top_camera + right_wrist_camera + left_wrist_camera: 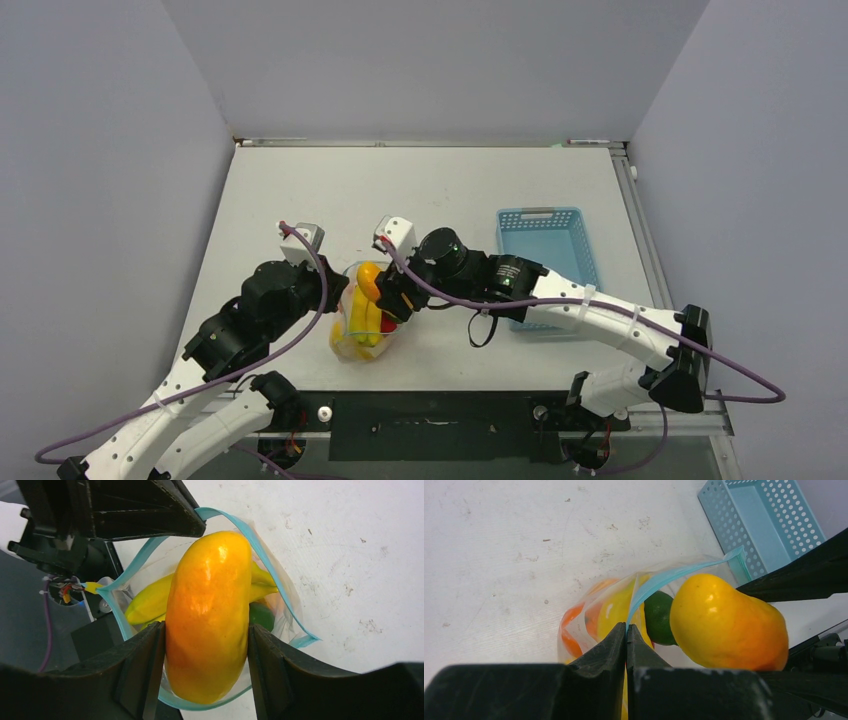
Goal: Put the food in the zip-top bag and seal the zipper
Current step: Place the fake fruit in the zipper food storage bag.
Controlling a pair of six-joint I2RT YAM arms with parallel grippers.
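The clear zip-top bag stands on the table with its mouth open, holding yellow bananas, a green fruit and orange rounds. My left gripper is shut on the light blue zipper at the mouth's edge, holding that side up. A large yellow-orange fruit is pinched between my right gripper's fingers, right at the open mouth and partly inside the zipper loop. In the top view the two grippers meet over the bag.
A light blue mesh basket stands to the right of the bag, beside the right arm. The white table stretches back to the grey walls. The near table edge lies just below the bag.
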